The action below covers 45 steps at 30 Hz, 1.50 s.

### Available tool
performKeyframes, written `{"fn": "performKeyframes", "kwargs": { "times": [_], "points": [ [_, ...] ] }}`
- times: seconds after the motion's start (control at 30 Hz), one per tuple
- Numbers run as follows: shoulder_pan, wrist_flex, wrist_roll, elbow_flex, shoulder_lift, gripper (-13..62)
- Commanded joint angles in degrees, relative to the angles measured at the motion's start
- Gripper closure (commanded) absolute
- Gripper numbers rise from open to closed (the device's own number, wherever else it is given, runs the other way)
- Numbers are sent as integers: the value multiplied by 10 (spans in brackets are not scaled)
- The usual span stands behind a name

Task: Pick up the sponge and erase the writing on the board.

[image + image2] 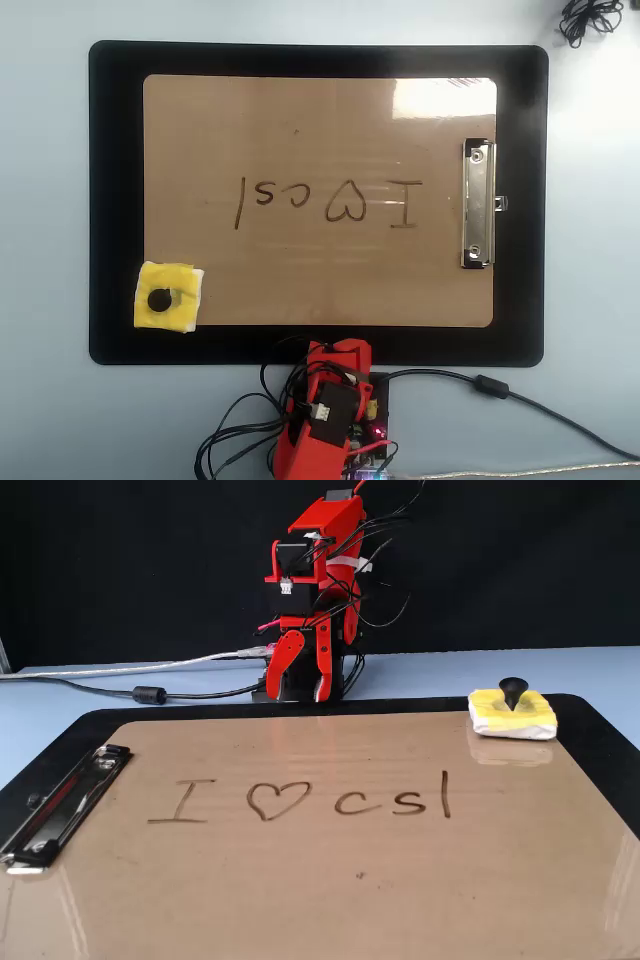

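one sponge [168,297], untouched at the board's [300,280] near-left corner in the overhead view; gripper [305,670] folded, gap narrow, empty. approach: descend squarely over the black knob [513,691], avoiding the writing [330,200].

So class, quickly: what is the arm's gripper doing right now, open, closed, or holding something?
Gripper: folded down at the arm's base, holding nothing; whether its fingers are open cannot be told. The sponge sits untouched on the board.

The arm [318,600] is built of bright red plastic parts around black motor blocks. Thin black cables are looped loosely about it, and a white connector is seen near its top. The gripper [305,665] carries two red, tapered fingers.
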Motion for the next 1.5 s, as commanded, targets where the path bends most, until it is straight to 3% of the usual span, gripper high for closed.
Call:
{"fn": "performKeyframes", "kwargs": {
  "times": [0.0, 0.53, 0.7, 1.1, 1.47],
  "points": [
    [-71, -130, -121, 26, 25, 153],
    [-121, -131, -126, 19, 25, 153],
    [-213, -130, -166, -25, 26, 153],
    [-601, -153, -459, -185, -5, 152],
    [-679, -471, -484, -210, -173, 152]
  ]
}}
